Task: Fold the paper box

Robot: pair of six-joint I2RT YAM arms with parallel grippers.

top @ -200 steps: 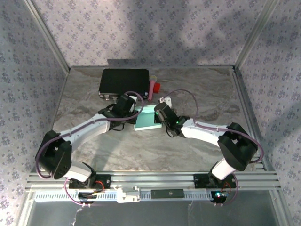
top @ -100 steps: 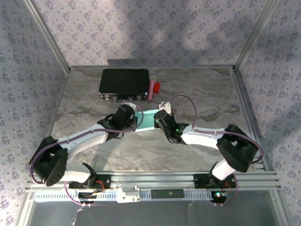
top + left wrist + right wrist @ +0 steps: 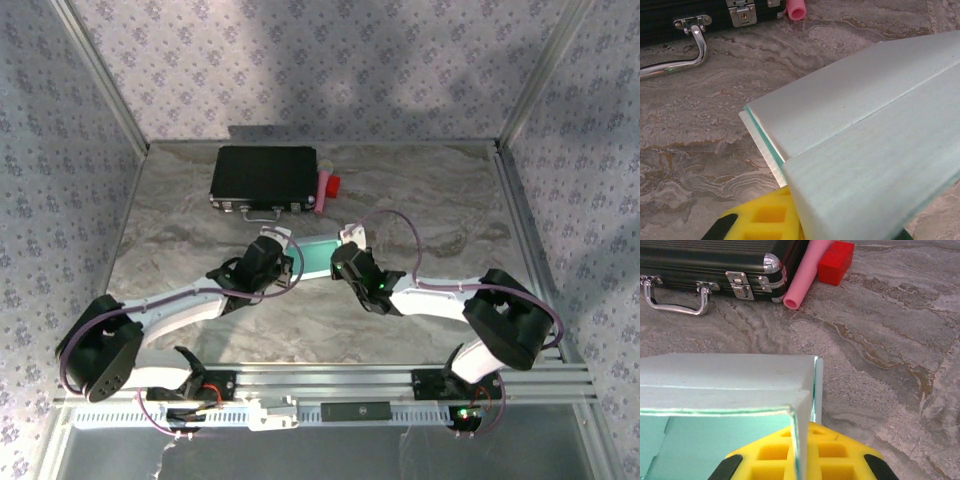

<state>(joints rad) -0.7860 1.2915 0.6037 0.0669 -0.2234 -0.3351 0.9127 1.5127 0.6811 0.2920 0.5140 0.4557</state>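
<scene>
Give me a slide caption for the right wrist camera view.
Partly folded paper box in front; black case, pink tube and red block behind.

The paper box (image 3: 318, 256) is in front of the case (image 3: 263, 175), well apart.

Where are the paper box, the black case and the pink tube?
paper box (image 3: 318, 256): top external view, on its visible pale blue panel.
black case (image 3: 262, 172): top external view, middle of its lid.
pink tube (image 3: 803, 275): right wrist view, middle of its side.

You see the paper box (image 3: 318, 256) mid-table between the left gripper (image 3: 291, 254) and right gripper (image 3: 339, 262); a black case (image 3: 263, 175) lies near the far edge.
</scene>
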